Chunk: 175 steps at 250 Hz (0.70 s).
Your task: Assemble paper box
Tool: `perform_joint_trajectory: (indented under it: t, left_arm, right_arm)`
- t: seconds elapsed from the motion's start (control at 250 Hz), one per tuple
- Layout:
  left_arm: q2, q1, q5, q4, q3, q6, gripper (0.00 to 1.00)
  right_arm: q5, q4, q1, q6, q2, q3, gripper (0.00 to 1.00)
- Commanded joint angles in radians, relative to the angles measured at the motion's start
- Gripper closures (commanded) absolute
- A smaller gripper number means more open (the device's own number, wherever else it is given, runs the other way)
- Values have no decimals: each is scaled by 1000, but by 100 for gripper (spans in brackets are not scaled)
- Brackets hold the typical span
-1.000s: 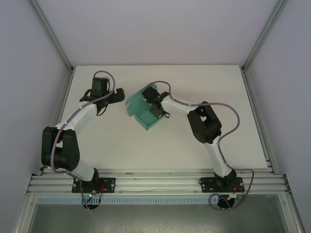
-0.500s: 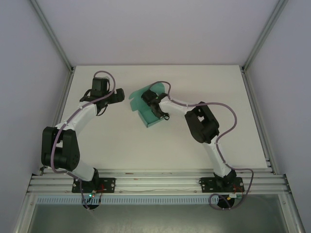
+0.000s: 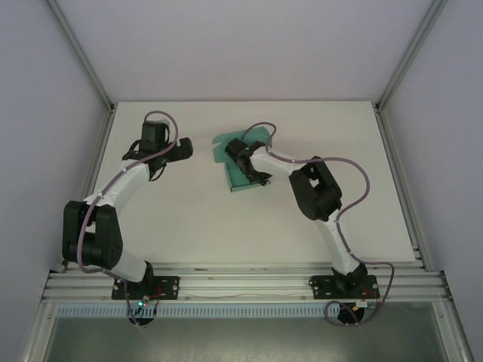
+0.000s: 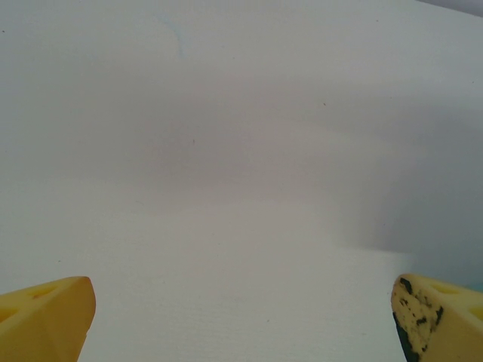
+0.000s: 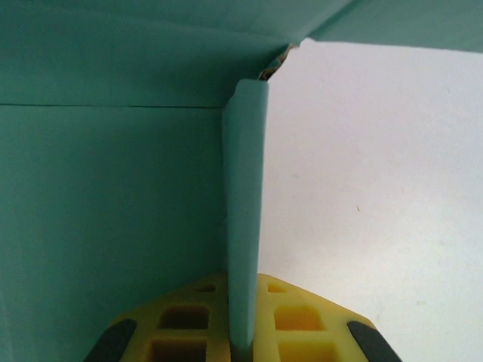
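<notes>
We pinch one upright wall of the paper box (image 5: 113,188) in our right claw (image 5: 243,309), mid-counter (image 3: 189,211) — partly folded, we judge, flaps not yet closed. Our left claw (image 4: 241,317) gapes wide nearby — holding nothing.

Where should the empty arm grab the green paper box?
Probably the loose flap on the far left side of the paper box, coming from the left. That thin card sticks out toward the open left end effector, and the right end effector pinches an upright wall in the middle.
</notes>
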Motion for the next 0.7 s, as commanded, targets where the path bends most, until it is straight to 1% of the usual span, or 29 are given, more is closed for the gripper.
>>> perform_joint_trajectory:
  t: [0.0, 0.064, 0.08, 0.116, 0.128, 0.188, 0.228, 0.272, 0.308, 0.336, 0.444, 0.472, 0.576, 0.636, 0.696]
  left_arm:
    - [-13, -1, 2, -8, 5, 6, 0]
    - [-6, -2, 30, -10, 13, 15, 0]
    - [-5, -2, 45, -7, 13, 21, 0]
    - [-1, -3, 79, -1, 12, 33, 0]
    - [-2, -3, 91, 3, 12, 36, 0]
    - [5, -5, 168, 21, 9, 64, 0]
    - [10, -9, 208, 33, 7, 76, 0]
    - [18, -15, 257, 45, 9, 98, 0]
    - [27, -21, 285, 45, 15, 112, 0]
    - [34, -26, 301, 43, 21, 119, 0]
    - [59, -46, 310, 24, 55, 146, 0]
    - [62, -51, 309, 20, 62, 149, 0]
    - [65, -56, 312, 18, 79, 156, 0]
    - [60, -56, 325, 22, 83, 162, 0]
    - [55, -56, 348, 24, 88, 184, 0]
  right_arm:
    - [-78, -82, 11, 149, 12, -110, 100]
    - [-96, -33, 22, 186, -43, -147, 99]
    - [-104, -19, 24, 196, -59, -157, 95]
    - [-126, 20, 25, 214, -96, -186, 78]
    - [-129, 37, 25, 222, -108, -198, 75]
    - [-145, 102, 24, 251, -162, -238, 75]
    - [-150, 139, 24, 260, -192, -256, 68]
    - [-128, 165, 24, 267, -219, -264, 64]
    - [-105, 179, 23, 266, -235, -263, 57]
    - [-85, 186, 22, 266, -246, -257, 56]
    - [-42, 197, 15, 258, -270, -236, 45]
    - [-39, 205, 13, 256, -275, -236, 40]
    - [-62, 237, 11, 235, -305, -251, 30]
    - [-85, 261, 7, 217, -332, -269, 23]
    - [-102, 294, 0, 188, -369, -297, 19]
